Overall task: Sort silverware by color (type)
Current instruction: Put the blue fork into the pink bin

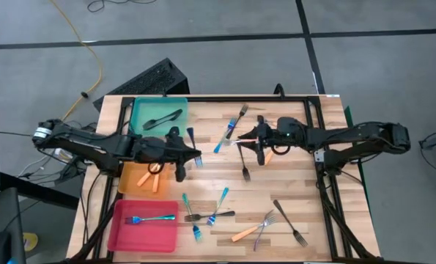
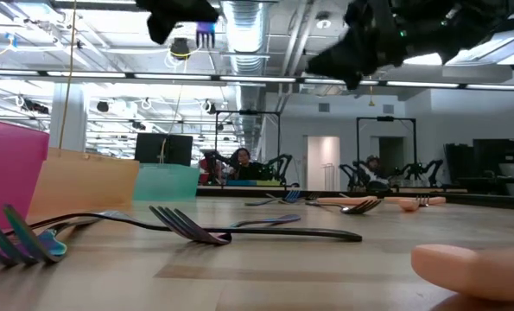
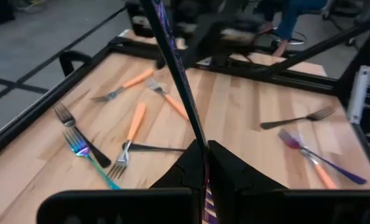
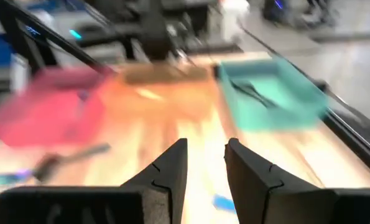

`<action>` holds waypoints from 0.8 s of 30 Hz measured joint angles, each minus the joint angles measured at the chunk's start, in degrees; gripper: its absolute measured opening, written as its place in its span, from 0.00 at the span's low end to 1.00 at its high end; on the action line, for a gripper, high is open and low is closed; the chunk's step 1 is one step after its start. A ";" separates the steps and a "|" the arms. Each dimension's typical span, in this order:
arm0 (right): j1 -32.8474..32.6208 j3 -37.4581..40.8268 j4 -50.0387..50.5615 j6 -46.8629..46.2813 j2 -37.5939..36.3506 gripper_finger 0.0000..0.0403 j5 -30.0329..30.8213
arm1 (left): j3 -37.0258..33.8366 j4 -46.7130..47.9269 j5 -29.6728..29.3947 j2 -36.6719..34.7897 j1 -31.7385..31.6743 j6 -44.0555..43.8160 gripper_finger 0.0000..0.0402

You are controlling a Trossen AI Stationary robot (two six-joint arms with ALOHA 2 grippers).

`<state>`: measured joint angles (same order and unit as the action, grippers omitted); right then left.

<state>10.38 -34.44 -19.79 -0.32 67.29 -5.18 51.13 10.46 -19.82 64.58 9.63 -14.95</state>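
Your left hand [image 1: 196, 157] is clamped on a slim fork [image 3: 178, 81] with a purple-blue handle, held clear of the counter [image 1: 291, 198]; in the left wrist view its fingers [image 3: 231, 174] press together around the handle while the shaft runs crosswise to them. From above, that hand sits just off the right edge of the orange tray [image 1: 133, 180], with the teal tray [image 1: 141, 114] to one side of it and the pink tray [image 1: 130, 235] to the other. The relation to watch: the pink tray already holds a blue-handled fork [image 1: 150, 218], so, as a judgement, the held fork belongs there, and the tray lies back toward the near-left corner, past the orange tray. The fork's long axis lies across the arm, tines toward the near side, so expect to swing the wrist round before lowering. The teal tray holds a dark fork [image 1: 163, 119]; the orange tray holds orange-handled pieces [image 1: 150, 174]. Your right hand [image 1: 241, 137] hovers over the far-middle of the counter with its fingers [image 4: 172, 165] apart and nothing between them, close to a blue-handled fork [image 1: 228, 133] lying on a diagonal. The loose cluster at the near edge [image 1: 207, 214] is nearer your left arm; the grey fork [image 1: 289, 222] at near right is nearer your right.
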 joint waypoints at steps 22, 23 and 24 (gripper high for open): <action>-0.65 0.00 0.64 -3.84 16.07 0.33 2.35 | 9.87 34.24 1.54 1.44 20.71 -25.97 0.00; -0.68 0.00 -0.78 -4.15 17.23 0.33 2.32 | 10.73 36.40 1.50 2.02 21.75 -27.60 0.00; -0.66 0.00 -2.22 -4.22 18.48 0.33 2.29 | 11.35 38.50 1.48 2.67 22.81 -29.29 0.00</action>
<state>9.72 -34.44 -22.01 -4.54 85.76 -2.90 62.48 48.97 -18.34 67.24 32.44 -44.25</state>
